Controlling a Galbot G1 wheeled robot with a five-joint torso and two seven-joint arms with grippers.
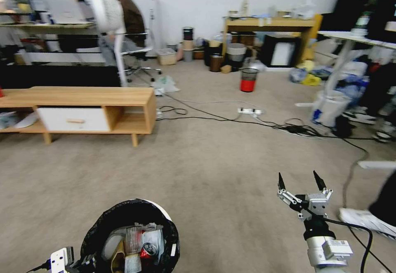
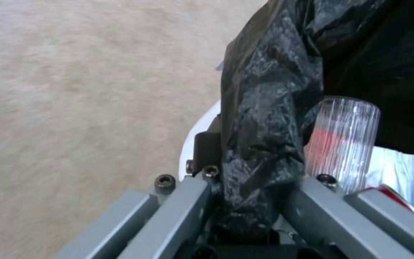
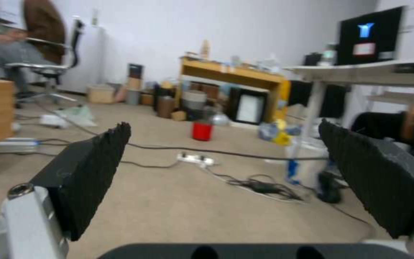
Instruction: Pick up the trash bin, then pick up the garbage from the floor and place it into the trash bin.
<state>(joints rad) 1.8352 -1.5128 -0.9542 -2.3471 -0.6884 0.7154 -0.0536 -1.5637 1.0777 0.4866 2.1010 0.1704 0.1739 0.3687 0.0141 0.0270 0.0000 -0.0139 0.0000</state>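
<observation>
My left end effector [image 2: 245, 201] grips the trash bin [image 1: 130, 233], full of garbage [image 1: 138, 246]; right end effector [image 1: 300, 182] gapes empty; floor looks clean.

Trash bin [image 1: 130, 231] rim between the left gripper's [image 2: 245, 201] jaws; garbage [image 1: 138, 246] inside; carpet [image 1: 214, 174] ahead of the right gripper's [image 1: 300, 182] spread jaws.

Head camera: we look forward and down across carpet, both pincers low in frame. Left wrist camera sits hard against the left pincer [image 2: 245, 201], facing floor. Right wrist camera looks level past the right pincer [image 3: 226, 172]; it and the head camera share the red mesh bin [image 1: 248, 79] [image 3: 202, 131].
</observation>
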